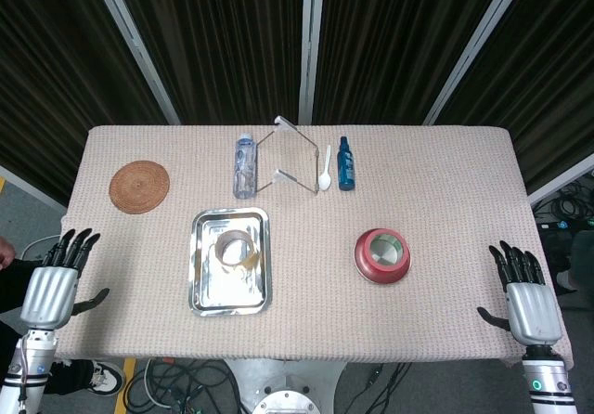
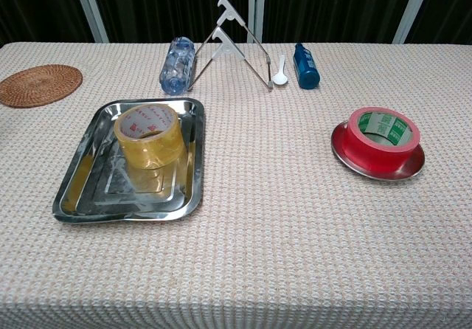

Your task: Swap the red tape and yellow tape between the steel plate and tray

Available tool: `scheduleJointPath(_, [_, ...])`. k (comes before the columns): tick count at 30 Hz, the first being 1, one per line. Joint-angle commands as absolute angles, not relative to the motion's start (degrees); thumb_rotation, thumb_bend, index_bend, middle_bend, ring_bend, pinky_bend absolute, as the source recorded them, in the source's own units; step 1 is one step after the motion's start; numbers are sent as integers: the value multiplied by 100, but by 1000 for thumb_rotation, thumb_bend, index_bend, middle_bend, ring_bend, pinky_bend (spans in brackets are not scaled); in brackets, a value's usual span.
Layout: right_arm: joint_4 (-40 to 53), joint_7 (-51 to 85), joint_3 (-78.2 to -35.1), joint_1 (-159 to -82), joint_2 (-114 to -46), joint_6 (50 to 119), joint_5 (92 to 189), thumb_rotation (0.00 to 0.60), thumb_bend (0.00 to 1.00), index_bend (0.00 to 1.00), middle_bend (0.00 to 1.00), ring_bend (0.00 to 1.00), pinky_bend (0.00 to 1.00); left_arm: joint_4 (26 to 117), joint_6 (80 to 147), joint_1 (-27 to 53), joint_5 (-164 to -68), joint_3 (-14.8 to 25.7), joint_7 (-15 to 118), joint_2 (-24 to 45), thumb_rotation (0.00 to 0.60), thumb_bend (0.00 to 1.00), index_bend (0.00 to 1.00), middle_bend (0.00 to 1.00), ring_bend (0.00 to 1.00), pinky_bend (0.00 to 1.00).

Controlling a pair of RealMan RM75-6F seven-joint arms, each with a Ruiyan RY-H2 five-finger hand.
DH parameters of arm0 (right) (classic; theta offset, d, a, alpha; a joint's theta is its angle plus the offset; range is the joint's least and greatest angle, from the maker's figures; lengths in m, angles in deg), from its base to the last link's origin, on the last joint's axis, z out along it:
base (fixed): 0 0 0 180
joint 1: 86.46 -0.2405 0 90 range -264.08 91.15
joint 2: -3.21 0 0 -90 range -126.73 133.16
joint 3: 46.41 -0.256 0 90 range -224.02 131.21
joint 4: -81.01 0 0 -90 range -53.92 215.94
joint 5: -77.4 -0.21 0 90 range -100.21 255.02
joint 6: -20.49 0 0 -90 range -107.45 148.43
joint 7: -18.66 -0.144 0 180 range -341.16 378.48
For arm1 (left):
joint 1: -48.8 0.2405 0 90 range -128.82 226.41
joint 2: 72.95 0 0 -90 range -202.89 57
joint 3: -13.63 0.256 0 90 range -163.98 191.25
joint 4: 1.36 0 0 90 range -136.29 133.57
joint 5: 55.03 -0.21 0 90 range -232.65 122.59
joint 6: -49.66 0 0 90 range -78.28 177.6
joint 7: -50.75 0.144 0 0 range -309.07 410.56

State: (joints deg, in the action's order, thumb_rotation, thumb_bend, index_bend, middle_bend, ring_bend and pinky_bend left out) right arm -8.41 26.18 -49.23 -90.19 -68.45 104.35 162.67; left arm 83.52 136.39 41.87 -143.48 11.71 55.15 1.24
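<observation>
A yellow tape roll [image 1: 237,248] [image 2: 147,136] lies in the rectangular steel tray [image 1: 206,293] [image 2: 88,196] left of centre. A red tape roll [image 1: 381,254] [image 2: 382,139] sits on the round steel plate [image 2: 413,165] to the right. My left hand [image 1: 58,279] hovers off the table's front-left corner, fingers spread, holding nothing. My right hand [image 1: 526,298] hangs at the front-right corner, likewise spread and holding nothing. Both hands are far from the tapes and show only in the head view.
Along the back stand a woven round mat [image 1: 139,187] [image 2: 38,85], a lying clear water bottle [image 1: 244,165] [image 2: 177,64], a wire rack [image 1: 292,154] [image 2: 232,41], a white spoon [image 1: 325,174] [image 2: 280,72] and a blue bottle [image 1: 346,164] [image 2: 305,65].
</observation>
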Motion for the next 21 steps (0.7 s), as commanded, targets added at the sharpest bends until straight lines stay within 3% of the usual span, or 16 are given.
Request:
scheduleJointPath(1, [-847,2614,-4933,-9030,-6843,10431,16265,600,0,0,0,0,0,8346,13641,4186,-14353,1171,5512,128,600,110,107,73,0,167])
scheduleJointPath(10, [-1152,2707,-4985,-9291,-6743,10049,16250,600,0,0,0,0,0,8373,13589,4158,-14407,1204,5497,108,600,104,107,74,0,166])
scheduleJointPath(21, [-1740,4058,-5549,-10620,-6980,8312,15301,600,0,0,0,0,0,8191,13555,4176,-14436,1271,5335,224,600,103,107,73,0,166])
